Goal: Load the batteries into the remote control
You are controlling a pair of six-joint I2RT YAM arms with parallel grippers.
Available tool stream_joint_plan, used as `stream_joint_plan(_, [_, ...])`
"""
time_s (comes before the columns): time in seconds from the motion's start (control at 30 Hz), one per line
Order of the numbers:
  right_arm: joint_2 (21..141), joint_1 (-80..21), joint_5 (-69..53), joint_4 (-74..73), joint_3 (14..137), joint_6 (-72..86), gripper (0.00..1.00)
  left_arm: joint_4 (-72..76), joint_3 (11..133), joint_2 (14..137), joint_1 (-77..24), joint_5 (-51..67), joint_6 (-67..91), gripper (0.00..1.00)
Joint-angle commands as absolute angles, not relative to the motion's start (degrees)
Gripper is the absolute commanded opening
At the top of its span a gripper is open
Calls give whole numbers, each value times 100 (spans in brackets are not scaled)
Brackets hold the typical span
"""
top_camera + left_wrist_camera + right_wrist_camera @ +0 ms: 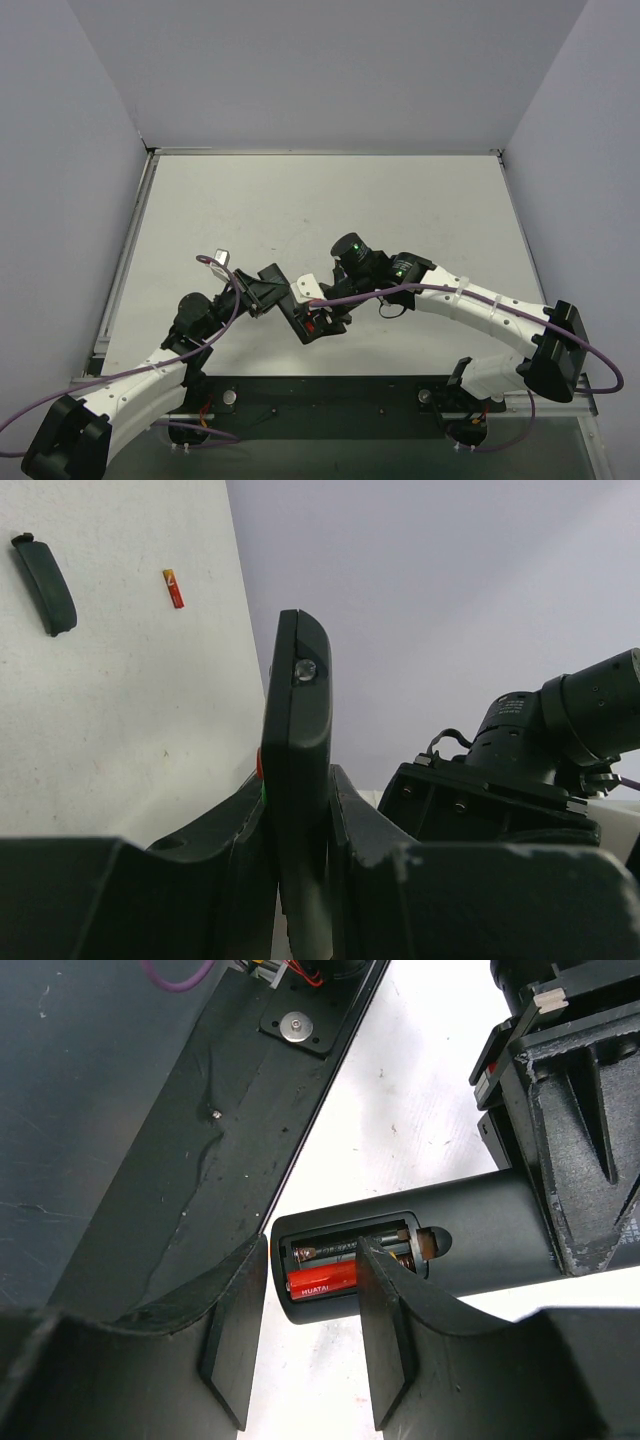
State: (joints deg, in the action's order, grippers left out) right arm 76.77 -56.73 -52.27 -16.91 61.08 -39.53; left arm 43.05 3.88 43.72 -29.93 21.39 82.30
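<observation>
My left gripper (297, 825) is shut on the remote control (296, 730), holding it edge-on above the table. In the right wrist view the remote control (480, 1235) shows its open battery bay, with one red battery (322, 1280) seated in the lower slot. The slot above it shows only bare metal contacts. My right gripper (313, 1260) hangs open over that bay, its right fingertip (385, 1280) right at the compartment. Another red battery (173, 588) lies loose on the table. From above, both grippers meet over the remote (318, 325).
A small black cover piece (45, 572) lies on the table to the left of the loose battery. The black mounting plate (150, 1150) along the table's near edge sits just below the remote's end. Grey walls enclose the white table (320, 200).
</observation>
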Motion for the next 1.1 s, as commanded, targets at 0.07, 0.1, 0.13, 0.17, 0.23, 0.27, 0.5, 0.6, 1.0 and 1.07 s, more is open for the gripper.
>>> stream_joint_plan(0.07, [7761,-5704,-5555,-1600,6293,-4148,36,4693,668,4254,-2979,2250,8332,0])
stream_joint_plan(0.1, [7769,-5695,-5537,-1617,6276,-4148,36,4693,668,4254,-2979,2241,8341,0])
stream_joint_plan(0.13, [7770,-5687,-5528,-1608,6267,-4148,36,4702,668,4254,-2979,2250,8350,0])
stream_joint_plan(0.17, [7778,-5678,-5528,-1617,6258,-4148,36,4720,668,4245,-2979,2259,8358,0])
stream_joint_plan(0.23, [7787,-5643,-5502,-1608,6205,-4148,36,4781,650,4254,-2979,2259,8437,0])
stream_joint_plan(0.27, [7796,-5634,-5485,-1617,6188,-4148,36,4868,633,4245,-2979,2259,8464,0])
stream_joint_plan(0.5, [7840,-5590,-5388,-1644,6073,-4148,36,5097,598,4342,-2979,2276,8639,0])
stream_joint_plan(0.6, [7884,-5581,-5361,-1705,6073,-4175,38,5124,615,4333,-2971,2285,8657,0])
stream_joint_plan(1.0, [7928,-5546,-4896,-1723,5898,-4324,38,5238,615,4254,-2971,2320,8833,0])
stream_joint_plan(1.07, [7945,-5494,-4887,-1644,5854,-4307,37,5308,615,4263,-2971,2347,8850,0])
